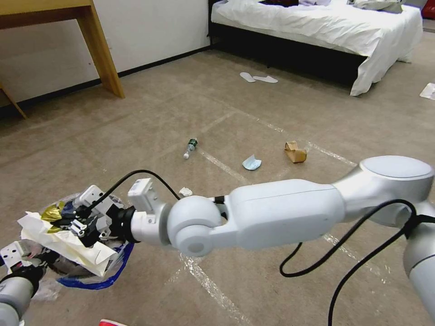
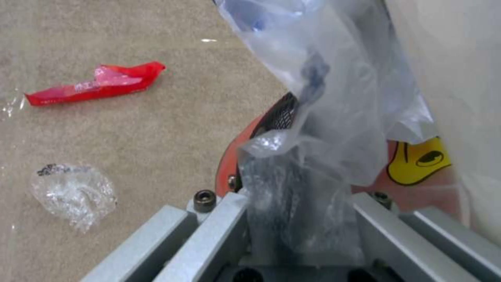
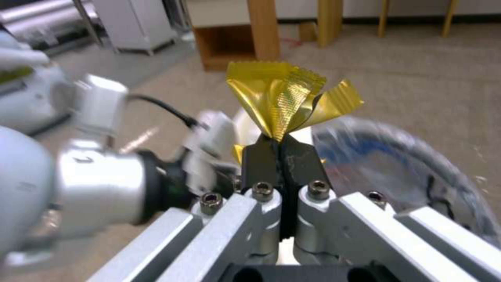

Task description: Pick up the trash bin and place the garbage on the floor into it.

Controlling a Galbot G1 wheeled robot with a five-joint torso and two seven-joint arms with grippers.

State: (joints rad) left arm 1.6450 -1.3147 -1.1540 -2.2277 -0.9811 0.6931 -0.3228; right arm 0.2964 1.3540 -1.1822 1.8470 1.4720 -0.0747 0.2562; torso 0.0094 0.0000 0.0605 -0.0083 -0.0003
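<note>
Carpet with taped grid lines [image 1: 217,290] runs out to a white bed. Right gripper [image 3: 282,150] has its fingers pressed together on a gold wrapper [image 3: 289,98], hovering right over the trash bin [image 1: 90,267] at the robot's lower left. Left gripper [image 2: 297,196] is clamped on the bin's rim and bag. Its wrist view catches a red wrapper [image 2: 96,83] and a yellow sticker [image 2: 417,158], no writing I can read. Bottle [image 1: 190,148], blue mask [image 1: 251,162], brown paper bag [image 1: 295,152] lie well beyond.

Even indoor light is falling softly, glare is glinting off the tape lines [image 1: 213,283], and motion blur is smearing the right wrist view
</note>
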